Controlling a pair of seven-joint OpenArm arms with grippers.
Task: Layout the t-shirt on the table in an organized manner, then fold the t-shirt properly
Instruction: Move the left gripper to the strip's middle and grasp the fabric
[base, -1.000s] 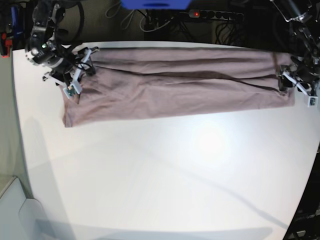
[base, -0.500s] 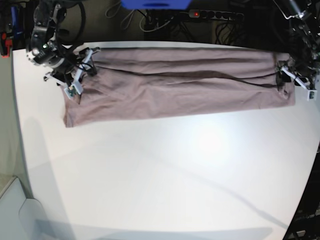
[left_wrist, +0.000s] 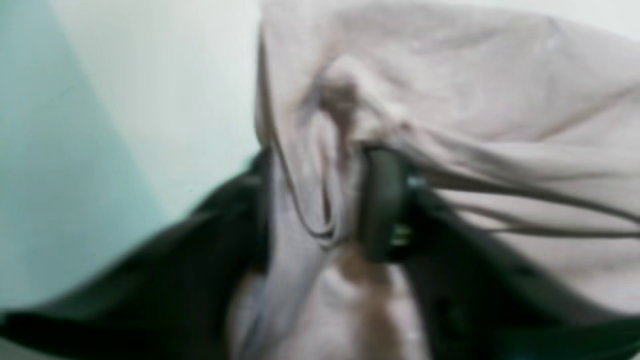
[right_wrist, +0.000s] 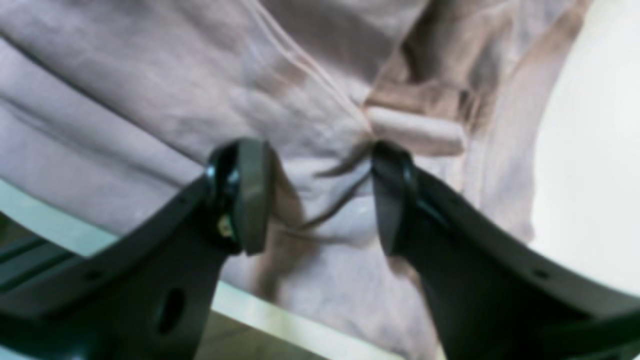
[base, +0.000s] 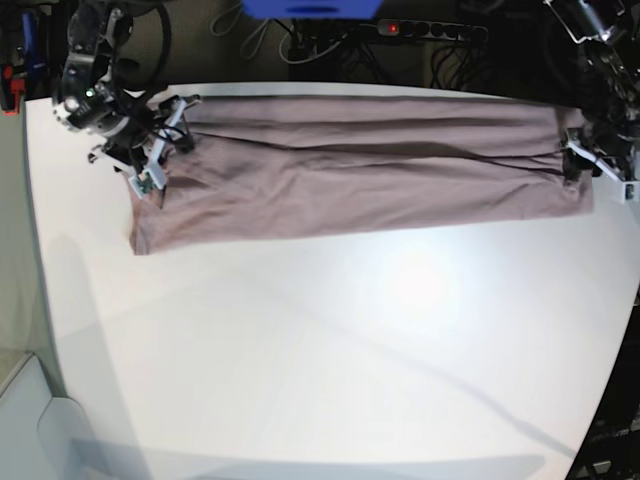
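Layout step: shirt (base: 360, 165) stretched along table (base: 330, 350).
Left gripper (left_wrist: 320, 200) is closing on shirt edge; right gripper (right_wrist: 315, 195) gapes, unclosed. Next: left must grip.

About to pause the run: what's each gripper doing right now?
Left gripper: closing on the t-shirt.
Right gripper: open, jaws astride a shirt fold.

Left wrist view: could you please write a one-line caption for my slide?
Left gripper with its jaws closing around a bunched fold of the pink t-shirt above the white table.
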